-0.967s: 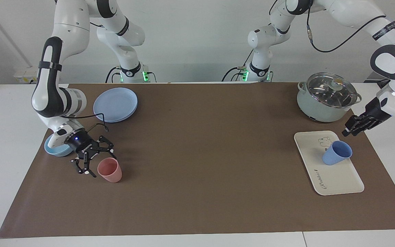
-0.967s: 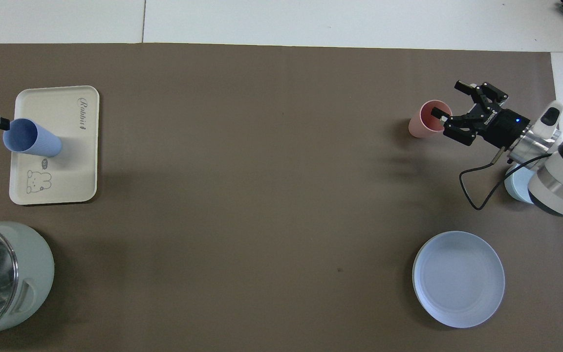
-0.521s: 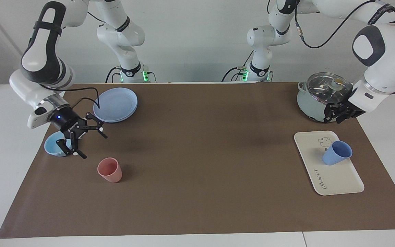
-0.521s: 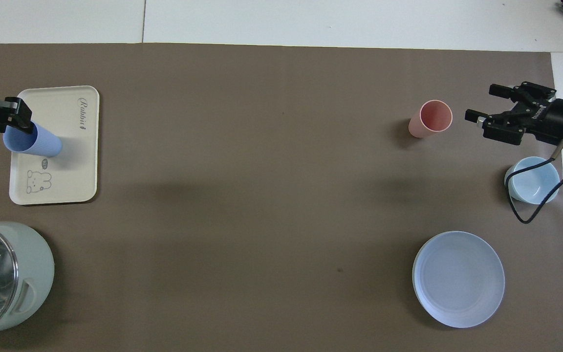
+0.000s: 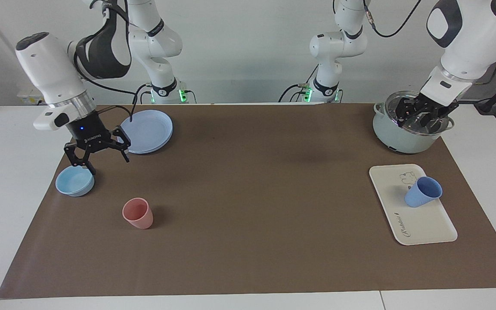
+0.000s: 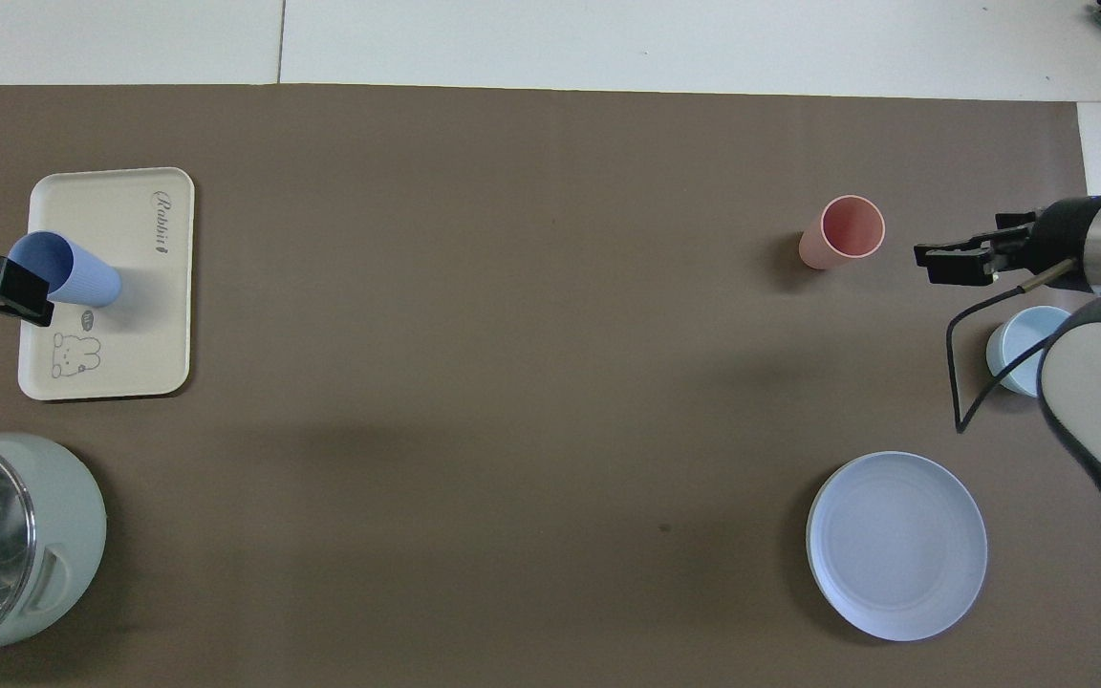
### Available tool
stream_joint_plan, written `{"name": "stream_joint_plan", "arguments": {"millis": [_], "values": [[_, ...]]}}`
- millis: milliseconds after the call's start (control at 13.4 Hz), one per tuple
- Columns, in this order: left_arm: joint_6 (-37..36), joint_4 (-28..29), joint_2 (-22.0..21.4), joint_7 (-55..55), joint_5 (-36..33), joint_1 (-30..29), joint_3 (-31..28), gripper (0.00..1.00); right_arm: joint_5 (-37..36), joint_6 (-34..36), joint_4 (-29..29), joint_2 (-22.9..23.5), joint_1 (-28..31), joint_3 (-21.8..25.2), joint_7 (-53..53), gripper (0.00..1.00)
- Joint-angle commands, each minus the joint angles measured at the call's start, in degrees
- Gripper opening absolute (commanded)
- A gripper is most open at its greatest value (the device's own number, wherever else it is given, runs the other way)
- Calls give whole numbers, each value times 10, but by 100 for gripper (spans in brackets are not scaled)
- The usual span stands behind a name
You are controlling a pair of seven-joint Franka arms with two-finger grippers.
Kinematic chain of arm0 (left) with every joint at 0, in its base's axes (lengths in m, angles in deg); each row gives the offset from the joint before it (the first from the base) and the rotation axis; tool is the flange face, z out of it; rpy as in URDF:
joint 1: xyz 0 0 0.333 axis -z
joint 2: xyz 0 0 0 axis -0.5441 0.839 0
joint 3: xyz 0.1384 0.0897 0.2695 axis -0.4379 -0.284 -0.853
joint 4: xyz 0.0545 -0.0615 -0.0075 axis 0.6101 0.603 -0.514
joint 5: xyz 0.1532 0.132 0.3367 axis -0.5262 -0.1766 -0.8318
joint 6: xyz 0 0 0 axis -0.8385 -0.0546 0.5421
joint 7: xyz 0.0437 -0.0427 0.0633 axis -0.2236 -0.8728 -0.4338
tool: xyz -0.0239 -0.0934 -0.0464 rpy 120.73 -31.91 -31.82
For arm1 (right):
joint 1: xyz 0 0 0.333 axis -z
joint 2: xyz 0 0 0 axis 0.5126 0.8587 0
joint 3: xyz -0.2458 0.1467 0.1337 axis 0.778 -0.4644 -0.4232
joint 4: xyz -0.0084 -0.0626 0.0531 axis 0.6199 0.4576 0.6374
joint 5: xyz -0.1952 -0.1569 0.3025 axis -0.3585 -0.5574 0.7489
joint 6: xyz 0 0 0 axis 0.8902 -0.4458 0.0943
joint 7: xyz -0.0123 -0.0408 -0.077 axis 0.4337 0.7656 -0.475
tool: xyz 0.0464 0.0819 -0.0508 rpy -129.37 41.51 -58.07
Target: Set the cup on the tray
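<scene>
The periwinkle-blue cup [image 5: 422, 192] stands upright on the cream-white tray [image 5: 420, 226], beside the cartoon drawing, at the left arm's end of the table. It also shows in the overhead view [image 6: 68, 272] on the tray [image 6: 135, 239]. My left gripper [image 5: 419, 115] is open and empty, raised near the tray, apart from the cup; the overhead view shows it [image 6: 20, 296] at the picture's edge. My right gripper [image 5: 99, 159] [image 6: 933, 260] is open and empty, up over the mat near the bowl.
A salmon-pink cup [image 5: 137, 213] stands on the mat toward the right arm's end. A light-blue bowl [image 5: 74, 182] and a round blue plate [image 5: 145, 131] lie nearer to the robots there. A lidded pale-green pot [image 5: 403, 129] stands nearer to the robots than the tray.
Both arms have risen and drawn back. The right gripper left the pink cup's side and is now up near the bowl. The left gripper rose but is still near the tray.
</scene>
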Motion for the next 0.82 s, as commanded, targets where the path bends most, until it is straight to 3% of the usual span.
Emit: {"name": "stream_joint_plan", "arguments": {"millis": [0, 223, 447, 744], "values": [[15, 23, -16, -3, -9, 2, 5, 100, -96, 82, -22, -18, -6, -7, 161, 100], [50, 21, -14, -15, -8, 14, 5, 100, -104, 273, -128, -20, -4, -7, 212, 100], [51, 19, -15, -50, 19, 17, 6, 100, -96, 383, -205, -27, 3, -1, 217, 100], [49, 19, -16, -45, 22, 19, 7, 100, -95, 434, -213, -30, 2, -3, 223, 100]]}}
